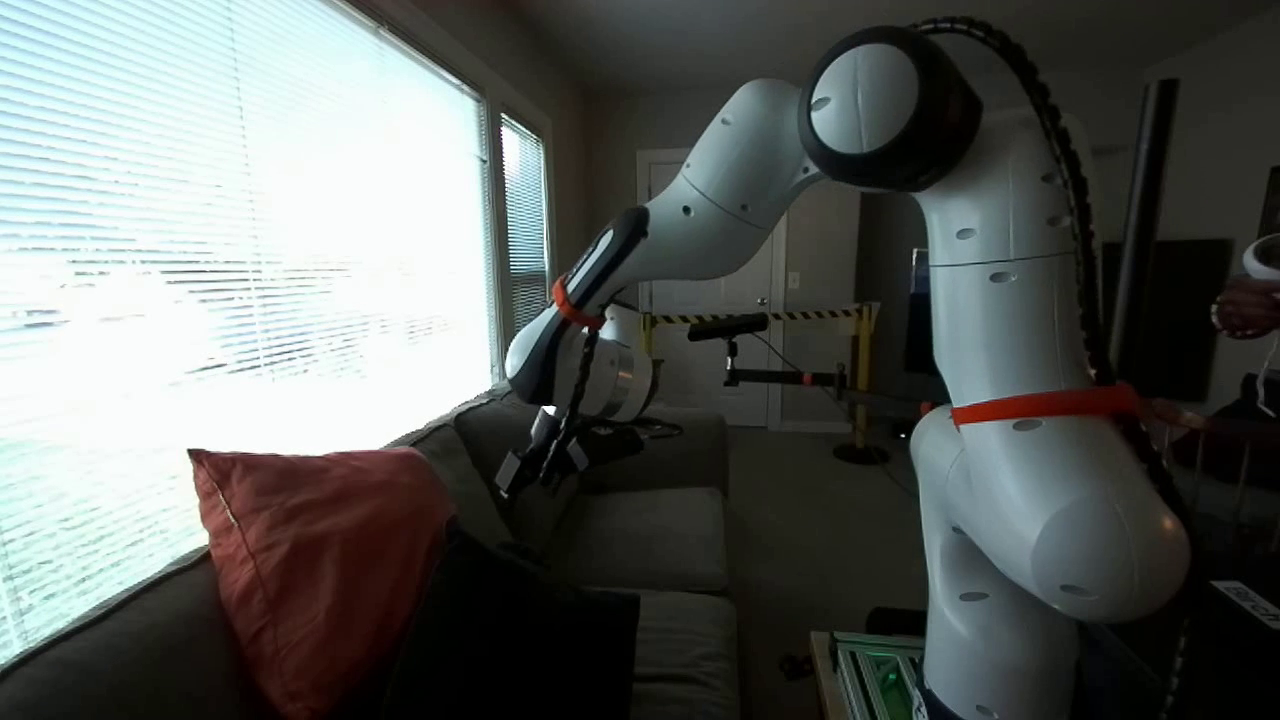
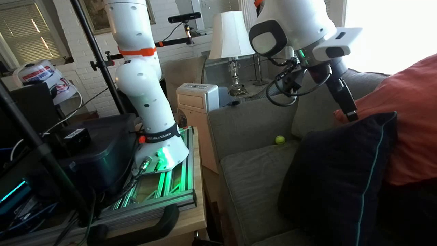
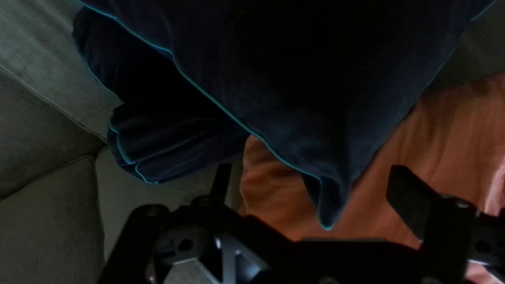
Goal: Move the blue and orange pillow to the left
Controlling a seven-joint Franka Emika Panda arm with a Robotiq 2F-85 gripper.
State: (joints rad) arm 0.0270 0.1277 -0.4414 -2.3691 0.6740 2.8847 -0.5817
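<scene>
Coral-orange pillow [image 1: 325,550] aslant on sofa [image 1: 650,540]

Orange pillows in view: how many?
1: the orange pillow, by the sofa back near the window, partly hidden by a navy pillow. All three views show it. Another could be out of sight behind the navy one.

The navy cushion [image 2: 331,177] — cropped — partly hides the orange pillow [image 2: 414,116].

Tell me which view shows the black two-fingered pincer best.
The wrist view: the pincer appears large, its two fingers clearly apart. Both exterior views show it smaller: dark against the grey fabric sofa, or slanting down near the coral-orange fabric pillow, the gap less clear.
</scene>
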